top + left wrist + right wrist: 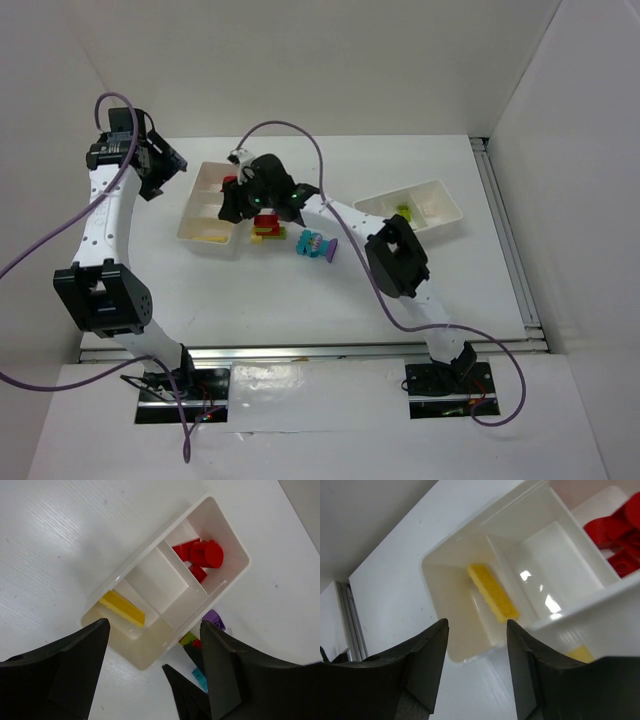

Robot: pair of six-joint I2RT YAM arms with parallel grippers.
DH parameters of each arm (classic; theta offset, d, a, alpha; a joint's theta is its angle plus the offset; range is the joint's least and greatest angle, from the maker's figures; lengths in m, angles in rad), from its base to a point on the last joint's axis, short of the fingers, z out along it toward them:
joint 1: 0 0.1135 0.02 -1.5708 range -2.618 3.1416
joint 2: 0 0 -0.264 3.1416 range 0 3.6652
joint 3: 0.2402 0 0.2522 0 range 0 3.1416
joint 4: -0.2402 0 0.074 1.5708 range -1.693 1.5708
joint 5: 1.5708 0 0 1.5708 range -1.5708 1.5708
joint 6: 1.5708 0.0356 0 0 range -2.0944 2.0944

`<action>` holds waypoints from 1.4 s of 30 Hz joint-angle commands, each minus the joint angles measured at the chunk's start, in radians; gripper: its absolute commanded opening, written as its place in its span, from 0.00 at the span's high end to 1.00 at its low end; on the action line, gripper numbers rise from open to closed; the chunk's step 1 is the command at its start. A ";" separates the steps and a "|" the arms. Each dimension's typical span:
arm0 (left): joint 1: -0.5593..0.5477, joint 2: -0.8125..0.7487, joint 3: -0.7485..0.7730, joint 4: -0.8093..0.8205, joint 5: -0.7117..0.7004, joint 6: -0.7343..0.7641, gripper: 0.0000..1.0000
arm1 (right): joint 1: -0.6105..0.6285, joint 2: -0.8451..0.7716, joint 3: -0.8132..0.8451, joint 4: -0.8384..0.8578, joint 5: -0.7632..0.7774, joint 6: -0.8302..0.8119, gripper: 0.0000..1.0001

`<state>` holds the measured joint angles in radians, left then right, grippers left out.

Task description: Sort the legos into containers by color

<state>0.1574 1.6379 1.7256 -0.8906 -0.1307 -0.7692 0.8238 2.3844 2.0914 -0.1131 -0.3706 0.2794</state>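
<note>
Desk (400, 300), white, bearing two three-compartment trays, two tools and assorted toy bricks.

Left tray (192, 218): near the desk's left side, angled. Right tray (440, 205): well apart from it, toward the right. Left tool (155, 630): raised above the left tray, jaws wide apart, holding nothing. Right tool (477, 625): low over the left tray's end compartment, jaws parted, nothing between them. Red bricks (200, 555): several, in the left tray's far end compartment. Yellow brick (492, 592): one, lying flat in the opposite end compartment. Loose bricks (268, 232): red, yellow and lime, on the desk just beside the left tray. Cyan and purple bricks (318, 245): on the desk between the trays. Lime brick (403, 211): in the right tray.
</note>
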 commanded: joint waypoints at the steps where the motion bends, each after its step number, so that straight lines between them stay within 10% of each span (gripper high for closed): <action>1: 0.007 -0.038 -0.033 0.061 0.100 0.076 0.17 | -0.046 -0.287 -0.190 0.096 0.116 0.018 0.45; 7: -0.142 -0.001 -0.046 0.050 0.169 0.198 0.20 | -0.147 -0.591 -0.599 0.061 0.281 0.113 0.42; 16: -0.305 0.043 0.006 0.050 0.252 0.289 0.21 | -0.158 -0.639 -0.760 -0.390 0.480 0.182 0.35; 28: -0.349 0.071 0.028 0.041 0.266 0.298 0.21 | -0.104 -0.472 -0.591 -0.413 0.503 -0.195 0.36; 42: -0.309 0.092 0.065 0.005 0.233 0.258 0.20 | -0.153 -0.144 -0.250 -0.278 0.380 -0.221 0.36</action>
<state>-0.1658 1.7348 1.7542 -0.8791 0.1078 -0.5030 0.6716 2.1773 1.7519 -0.4320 0.0540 0.1009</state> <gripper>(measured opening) 0.798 0.642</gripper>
